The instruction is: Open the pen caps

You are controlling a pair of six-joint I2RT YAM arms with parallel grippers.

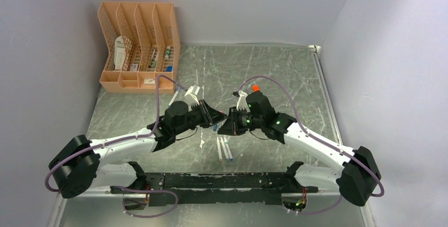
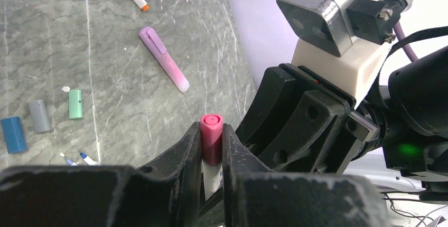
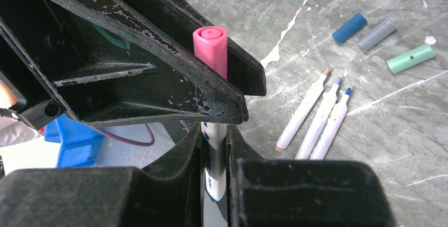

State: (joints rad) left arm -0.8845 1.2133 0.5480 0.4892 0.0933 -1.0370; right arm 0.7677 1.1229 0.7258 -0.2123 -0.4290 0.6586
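You have three done: the short blue plastic cap (image 2: 13,134), the grey cap (image 2: 39,116) and the teal cap (image 2: 75,104) lie loose, well apart from the pink cylindrical cap (image 2: 211,132). The left gripper (image 2: 211,140) clamps that pink cap, and the right gripper (image 3: 214,150) pinches its white pen barrel (image 3: 213,166). The pale purple highlighter (image 2: 164,58) beyond is not yet opened. The fingers do not fully hide the pink cap's seam.
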